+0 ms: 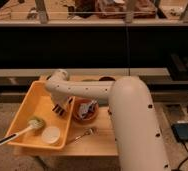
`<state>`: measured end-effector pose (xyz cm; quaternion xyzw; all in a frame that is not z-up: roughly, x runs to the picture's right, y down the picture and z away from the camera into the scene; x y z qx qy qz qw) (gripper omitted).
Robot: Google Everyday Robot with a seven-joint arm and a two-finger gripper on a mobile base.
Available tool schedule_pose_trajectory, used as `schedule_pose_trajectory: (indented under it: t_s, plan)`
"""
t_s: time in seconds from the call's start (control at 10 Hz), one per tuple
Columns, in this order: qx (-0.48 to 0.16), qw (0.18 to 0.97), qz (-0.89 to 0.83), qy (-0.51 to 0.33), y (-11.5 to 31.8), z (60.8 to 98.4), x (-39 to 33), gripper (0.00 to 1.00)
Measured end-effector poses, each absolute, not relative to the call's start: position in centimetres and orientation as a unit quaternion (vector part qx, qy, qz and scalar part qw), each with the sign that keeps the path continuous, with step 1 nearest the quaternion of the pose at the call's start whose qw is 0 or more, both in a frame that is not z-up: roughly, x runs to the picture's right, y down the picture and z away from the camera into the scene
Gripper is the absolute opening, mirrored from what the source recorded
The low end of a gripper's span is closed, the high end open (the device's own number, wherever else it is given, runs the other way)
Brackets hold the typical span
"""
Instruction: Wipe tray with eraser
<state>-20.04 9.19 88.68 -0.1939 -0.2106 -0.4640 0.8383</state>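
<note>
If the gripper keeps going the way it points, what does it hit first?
Probably the tray floor: the gripper, apparently shut on the eraser, points down into it. Depth is unclear.

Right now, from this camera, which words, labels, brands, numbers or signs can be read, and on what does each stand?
None can be read.
The yellow tray, the brush lying in it, the brown bowl and the fork show no print.
The robot arm has only small dark dots.
The gripper, down inside the tray by its right wall, bears no visible lettering.
The things on the upper shelf are too far to tell.
</note>
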Motion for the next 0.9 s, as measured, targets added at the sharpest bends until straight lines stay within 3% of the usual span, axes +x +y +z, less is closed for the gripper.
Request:
schedule_pose_trajectory:
  t_s: [0.9]
  plan:
    - [-0.155, 0.754, -0.569, -0.29, 12.3, 85.6, -28.3, 0.0]
